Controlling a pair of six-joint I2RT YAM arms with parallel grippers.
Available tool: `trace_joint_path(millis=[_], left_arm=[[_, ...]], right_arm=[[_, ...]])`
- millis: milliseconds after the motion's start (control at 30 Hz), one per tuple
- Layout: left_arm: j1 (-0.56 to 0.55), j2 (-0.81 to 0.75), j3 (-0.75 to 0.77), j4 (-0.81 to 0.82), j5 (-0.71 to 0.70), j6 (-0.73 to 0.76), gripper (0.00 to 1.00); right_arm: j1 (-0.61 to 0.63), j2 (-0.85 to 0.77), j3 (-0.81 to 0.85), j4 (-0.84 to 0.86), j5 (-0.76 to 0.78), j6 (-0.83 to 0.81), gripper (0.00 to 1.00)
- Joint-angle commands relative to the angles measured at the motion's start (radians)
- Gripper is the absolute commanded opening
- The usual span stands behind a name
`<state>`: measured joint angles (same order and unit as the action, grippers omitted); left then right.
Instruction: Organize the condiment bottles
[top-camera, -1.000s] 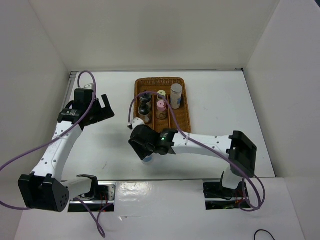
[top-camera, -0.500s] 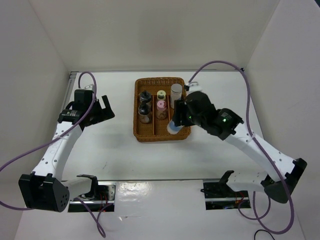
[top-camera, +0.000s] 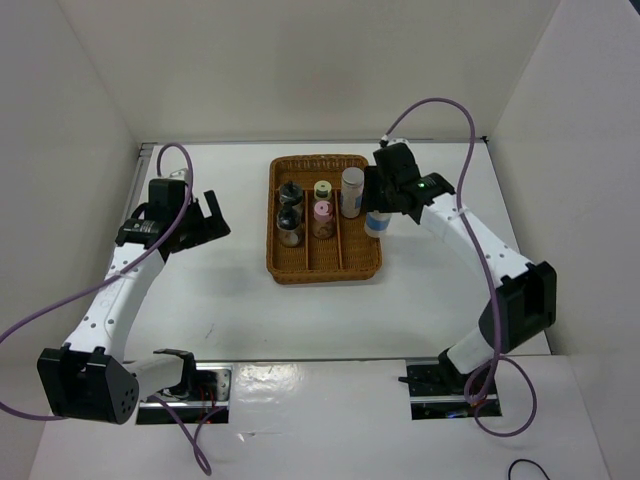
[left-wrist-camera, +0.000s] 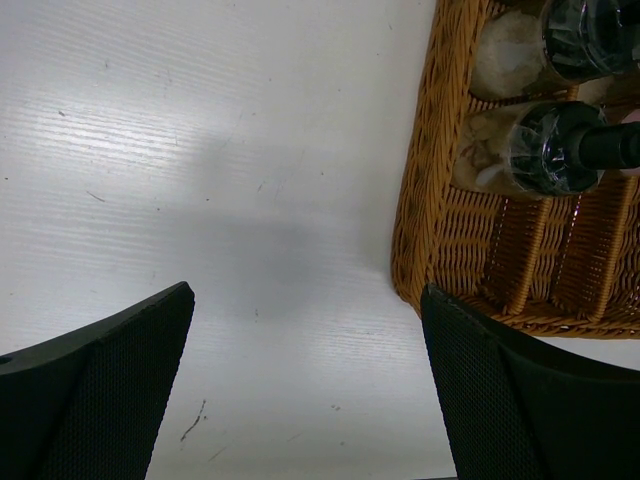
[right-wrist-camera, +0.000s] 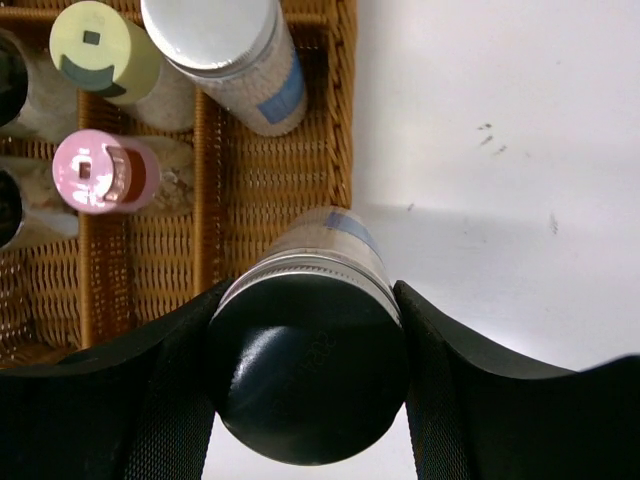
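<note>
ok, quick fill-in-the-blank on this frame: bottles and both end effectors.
1. The right end effector is shut on a bottle with a ___ label.
2. The left end effector is ___, holding nothing.
3. The pink-capped bottle stands in the ___ lane of the wicker tray.
4. Besides the held one, ___ bottles stand in the tray.
Missing words: blue; open; middle; five.
</note>
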<state>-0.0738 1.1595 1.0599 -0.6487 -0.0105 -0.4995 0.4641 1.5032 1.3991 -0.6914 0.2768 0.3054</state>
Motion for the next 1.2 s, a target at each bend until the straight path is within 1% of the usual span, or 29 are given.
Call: trace_joint_path(millis=[0, 133, 500, 733, 800, 900, 1133, 1167], left_arm=[[0.006, -0.004, 0.012, 0.034, 0.018, 0.012, 1.0], [0.016, -0.004, 0.012, 0.034, 0.018, 0.012, 1.0], [0.034, 0.034, 0.022, 0.063, 0.018, 0.003, 1.0], [0.034, 0.052, 0.022, 0.081, 0.018, 0.003, 1.0], [0.043, 0.052, 0.022, 0.081, 0.018, 0.003, 1.0], [0.043, 0.052, 0.031, 0.081, 0.018, 0.003, 1.0], [0.043, 0.052, 0.031, 0.081, 0.038, 0.012, 1.0], [0.043, 0.052, 0.031, 0.081, 0.047, 0.012, 1.0]], right_arm=[[-0.004, 0.038, 0.093, 0.141, -0.013, -0.022, 0.5], [-0.004, 0.078, 0.116, 0.18, -0.047, -0.022, 0.5], [-0.004, 0.207, 0.144, 0.213, -0.1, -0.02, 0.5], [0.036, 0.25, 0.087, 0.251, -0.012, -0.029, 0.51], [0.036, 0.259, 0.077, 0.251, -0.011, -0.029, 0.54], [0.036, 0.279, 0.066, 0.273, -0.011, -0.029, 0.55], [0.036, 0.299, 0.044, 0.293, -0.022, -0.029, 0.72], [0.036, 0.299, 0.035, 0.293, -0.022, -0.029, 0.79]])
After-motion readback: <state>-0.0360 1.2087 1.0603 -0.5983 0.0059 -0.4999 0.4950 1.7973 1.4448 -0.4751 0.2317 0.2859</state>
